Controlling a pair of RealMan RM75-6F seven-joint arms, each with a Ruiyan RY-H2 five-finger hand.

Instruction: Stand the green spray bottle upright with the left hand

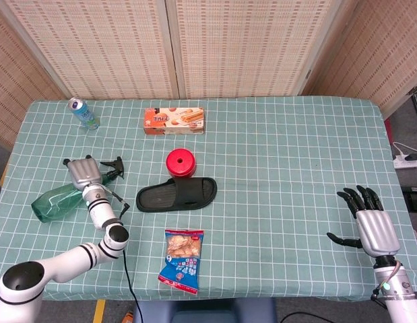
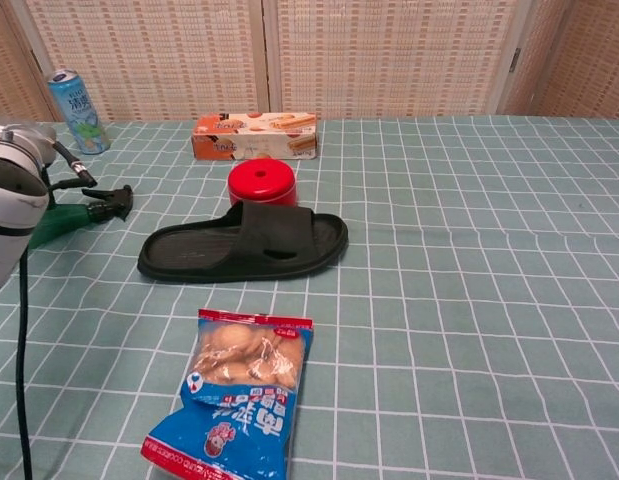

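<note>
Lying on its side near the left edge of the checked green surface [image 1: 275, 155]: green spray bottle [image 1: 56, 200], black trigger head pointing toward the middle, base toward the edge. Hovering over the bottle's neck: left hand [image 1: 83, 173], back of the hand facing up, fingers folded down toward the bottle; impossible to tell from either view whether gripping it or merely resting over it. In the chest view, showing only the left arm's pale wrist casing at the left edge, with the bottle's green neck and black nozzle poking out beside it.

Resting well apart at the right edge of the surface: right hand [image 1: 367, 223], fingers spread and holding nothing.

Sitting in the middle: black slipper [image 1: 176, 194], sole down, with a round red lid [image 1: 180, 163] just behind it, close but apparently not touching. Lying nearer the front edge: blue snack bag [image 1: 182, 260], flat, printed side up. Lying further back: orange biscuit box [image 1: 173, 120], long side facing the front. Standing upright at the far left corner: pale blue drink can [image 1: 82, 113].
</note>
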